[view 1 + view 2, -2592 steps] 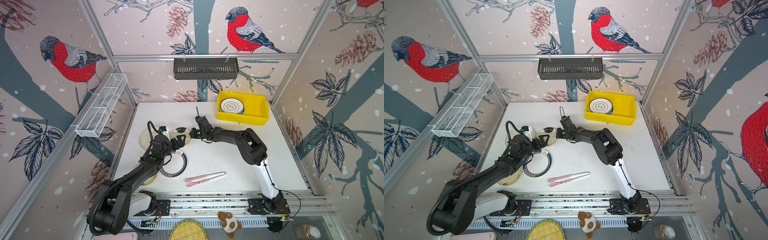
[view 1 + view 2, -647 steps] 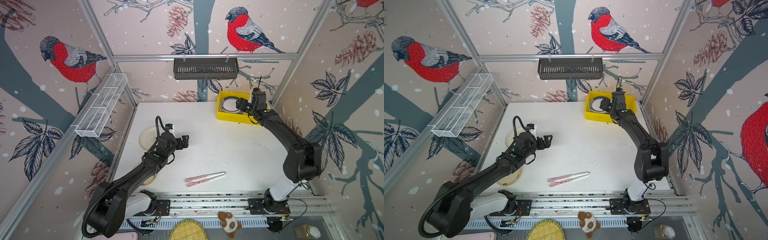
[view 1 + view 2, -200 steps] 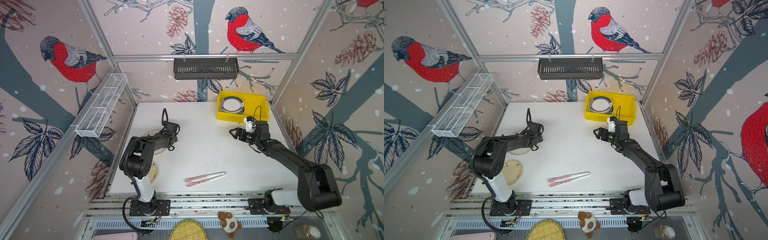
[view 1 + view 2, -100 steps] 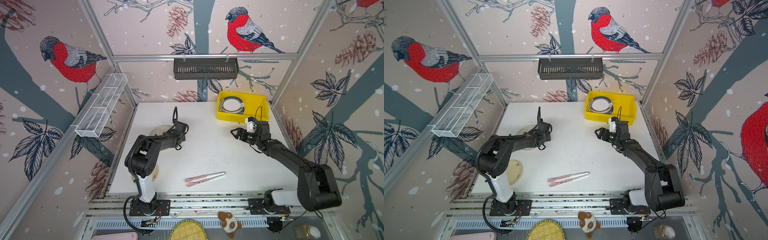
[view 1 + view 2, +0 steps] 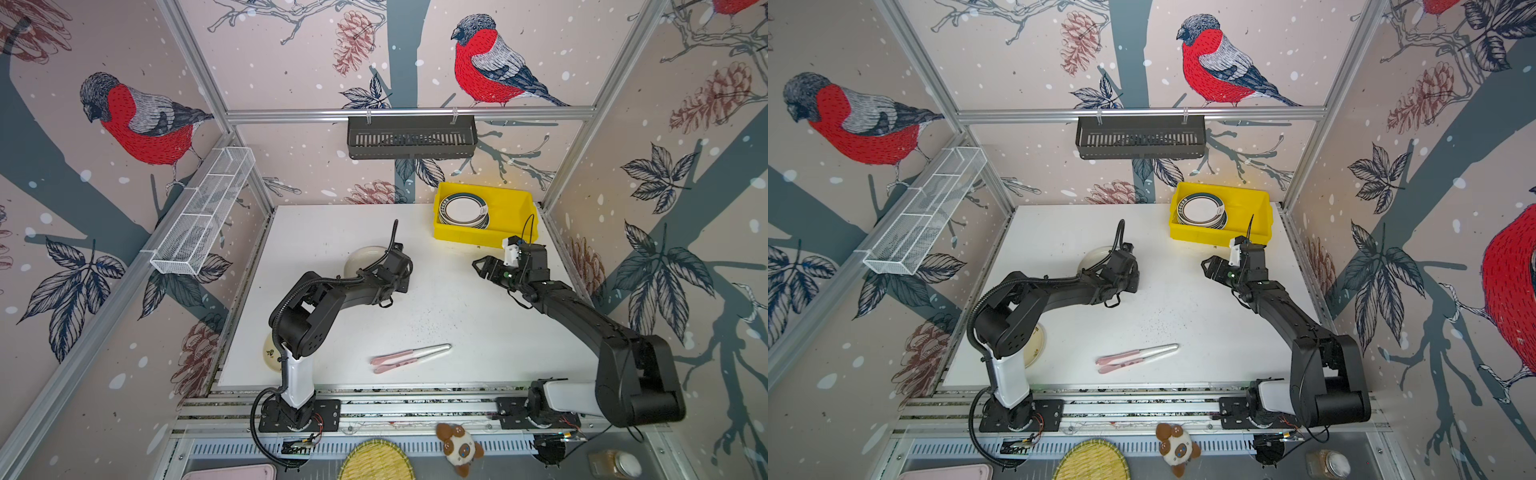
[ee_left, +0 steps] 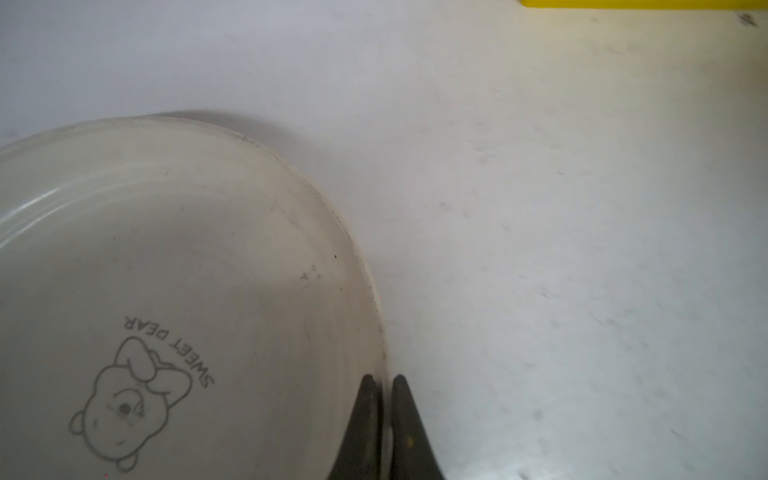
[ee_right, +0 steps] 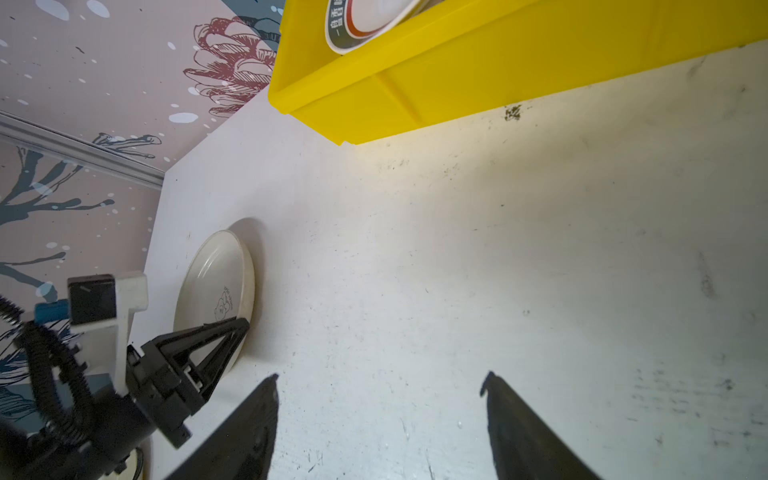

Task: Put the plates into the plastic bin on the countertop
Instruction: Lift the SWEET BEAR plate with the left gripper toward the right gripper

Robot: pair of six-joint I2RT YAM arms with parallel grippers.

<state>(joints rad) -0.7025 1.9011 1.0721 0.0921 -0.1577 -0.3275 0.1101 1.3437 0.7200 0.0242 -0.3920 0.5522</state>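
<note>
— Anything hidden?
— My left arm (image 5: 332, 291) covered part of the cream plate (image 5: 361, 259), on the surface (image 5: 457, 316) well left of the bin (image 5: 469, 239). My left tool (image 6: 384, 380) pinched its rim; my right tool (image 7: 382, 376) gaped empty.

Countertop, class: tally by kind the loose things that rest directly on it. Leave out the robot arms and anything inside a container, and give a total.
cream plates: 2
yellow plastic bin: 1
pink-and-white tongs: 1
Total: 4
</note>
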